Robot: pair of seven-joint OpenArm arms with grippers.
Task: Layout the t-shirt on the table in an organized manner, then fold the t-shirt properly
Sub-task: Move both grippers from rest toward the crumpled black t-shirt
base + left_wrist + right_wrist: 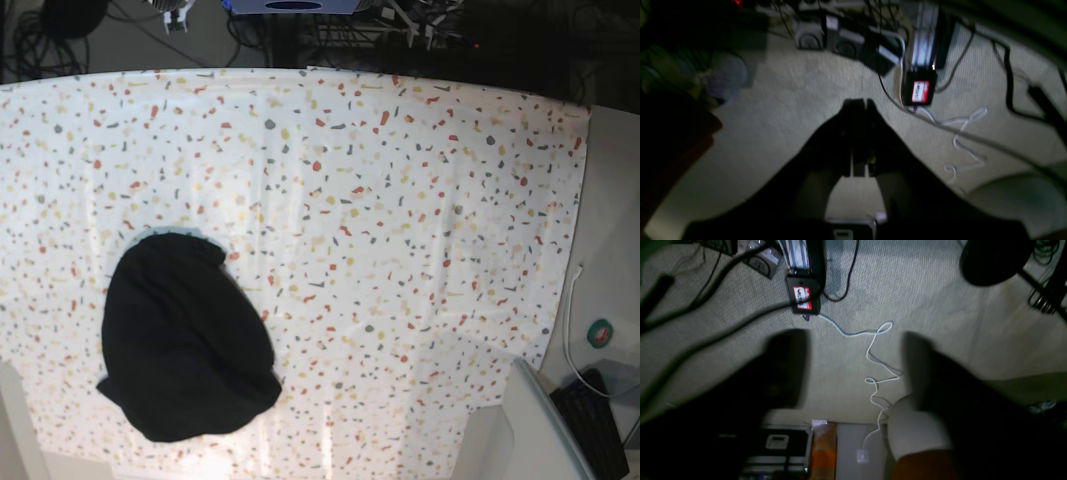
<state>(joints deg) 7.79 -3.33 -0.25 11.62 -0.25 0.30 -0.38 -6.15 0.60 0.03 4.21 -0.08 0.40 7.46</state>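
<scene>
**Shirt bunched on the bench, both arms off it**

Your black soft cloth t-shirt (185, 345) lies in a rounded heap on the large bench under its white cloth cover flecked with red, orange, yellow and grey (420, 200), towards the near edge on the base view's left side. No sleeve, collar or hem can be picked out, and no print shows.

Only the tips of both arms' pincers appear in the base view, at its top edge. Your left pincer (860, 106) has its two dark fingers pressed together on nothing. Your right pincer (853, 366) stands with its fingers wide apart and empty.

What could go wrong: grabbing the heap blind. With no edge visible, you may well pinch several layers at once, so a lift would drag the bundle rather than spread it. The shirt also sits close to the near edge, and a careless pull that way could take it off the bench.

Only the base view shows the shirt and bench. The wrist views show neither; they look down on pale carpet floor (780, 110), a looping white cable (873, 373) and a black box with a red-and-white label (802, 298), both blurred.
</scene>
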